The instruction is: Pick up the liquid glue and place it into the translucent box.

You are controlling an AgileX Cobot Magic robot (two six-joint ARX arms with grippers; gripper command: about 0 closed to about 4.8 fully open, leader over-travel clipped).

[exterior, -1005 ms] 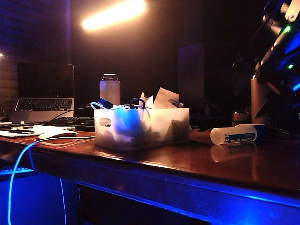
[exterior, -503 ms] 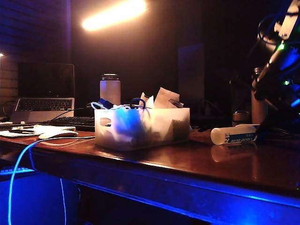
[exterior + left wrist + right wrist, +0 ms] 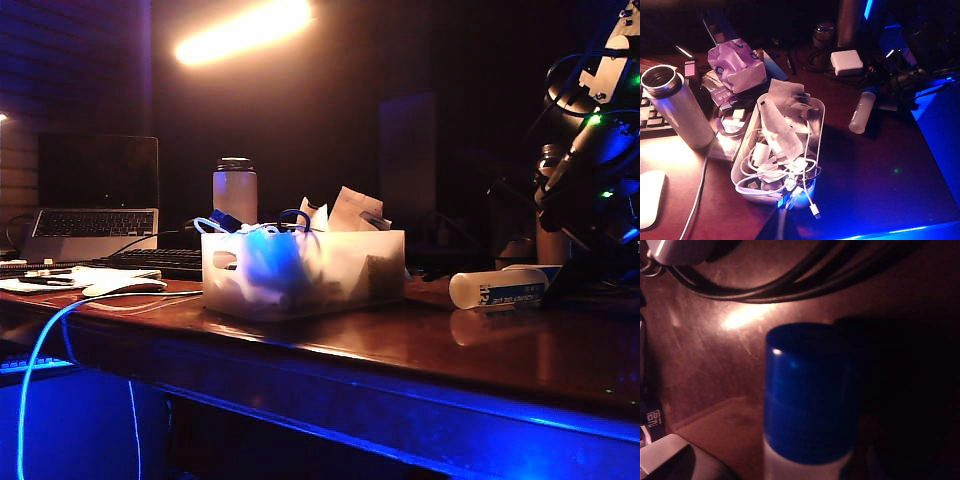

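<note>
The liquid glue (image 3: 497,288) lies on its side on the dark wooden counter (image 3: 420,345), well to the right of the translucent box (image 3: 302,272) in the exterior view, with its blue cap pointing away from the box. The box stands near the counter's front edge, crammed with white cables, folded papers and a blue-handled item; its handle cutout faces left.

The right gripper (image 3: 560,275) hangs low at the cap end of the glue, dark against the background, beneath an arm dotted with green lights. Its jaws stand at their widest and hold nothing. The right wrist view looks straight at the glue's blue cap (image 3: 810,395), which fills the middle of the picture with the white body just beginning below it; black cables (image 3: 790,275) curve across the counter behind. Whether the jaws touch the bottle cannot be told.

The left gripper shows only at the bottom of its own wrist view. Its wrist camera looks down from above on the box (image 3: 817,125), the glue (image 3: 861,111) lying apart from it, a steel flask (image 3: 675,107) standing beside a keyboard (image 3: 646,112), a crumpled purple bag (image 3: 737,65), a white power adapter (image 3: 846,62) and a white mouse (image 3: 650,197).
</note>
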